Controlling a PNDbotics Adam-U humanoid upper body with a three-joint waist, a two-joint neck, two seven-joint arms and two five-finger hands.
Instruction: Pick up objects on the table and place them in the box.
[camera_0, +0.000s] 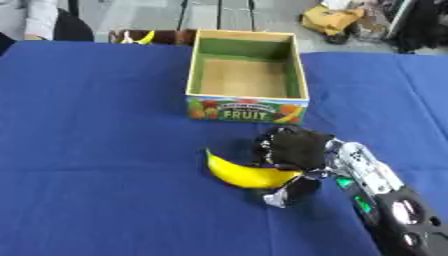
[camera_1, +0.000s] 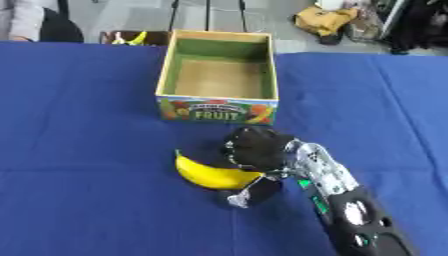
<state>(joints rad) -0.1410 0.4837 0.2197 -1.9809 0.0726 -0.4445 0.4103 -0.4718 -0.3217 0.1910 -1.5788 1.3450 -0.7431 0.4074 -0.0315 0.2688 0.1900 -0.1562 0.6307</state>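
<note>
A: Starting at the left of the box (camera_0: 246, 75), what is there on the bench (camera_0: 96, 150)?

B: Bare blue cloth. The left hand shows in neither view. The only loose thing I can see on the cloth is 1 banana (camera_0: 245, 175), on the near side of the box, just off its front wall with the "FRUIT" label.

A: How does it lie?

B: Its long axis runs left to right across the front of the box, tips curving upward. The left tip pokes out free; the right end disappears into the right hand (camera_0: 293, 150).

A: So the hand has it?

B: Fingers over the top, thumb on the near side, curled round that right end. The fruit is not off the cloth yet.

A: And the box from there?

B: Straight beyond the hand, open and empty. My guess: lift, carry forward over the front wall, then let go.
</note>
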